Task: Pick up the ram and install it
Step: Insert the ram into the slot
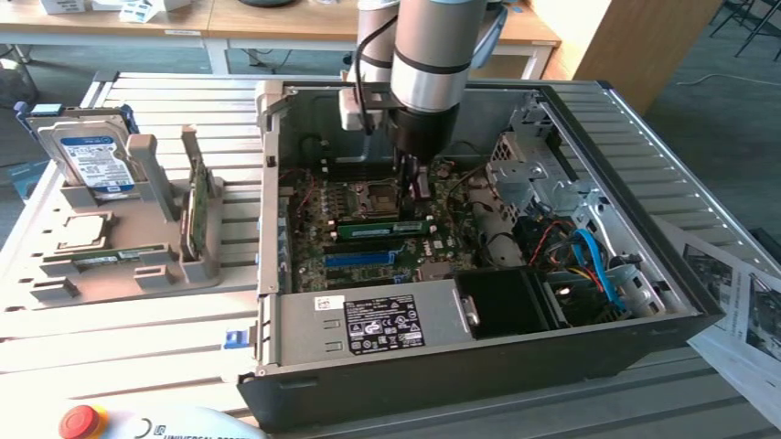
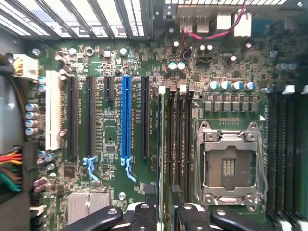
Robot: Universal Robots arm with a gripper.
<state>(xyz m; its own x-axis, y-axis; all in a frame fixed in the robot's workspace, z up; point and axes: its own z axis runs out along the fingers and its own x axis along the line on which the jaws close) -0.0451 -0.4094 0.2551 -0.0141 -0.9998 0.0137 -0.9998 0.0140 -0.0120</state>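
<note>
We found the ram (image 1: pixel 380 229) standing on edge in a memory slot of the motherboard (image 1: pixel 320 206). It sat between the blue slot (image 1: pixel 366 259) and the CPU socket (image 1: pixel 372 194), inside the open computer case (image 1: pixel 488 366). The gripper (image 1: pixel 415 196) hung just above the ram's end toward the exterior view's right. In the wrist view the fingers (image 2: pixel 147 211) stood apart, with the ram's thin edge (image 2: pixel 159 144) running out from the gap. We could not tell whether either finger touched it.
</note>
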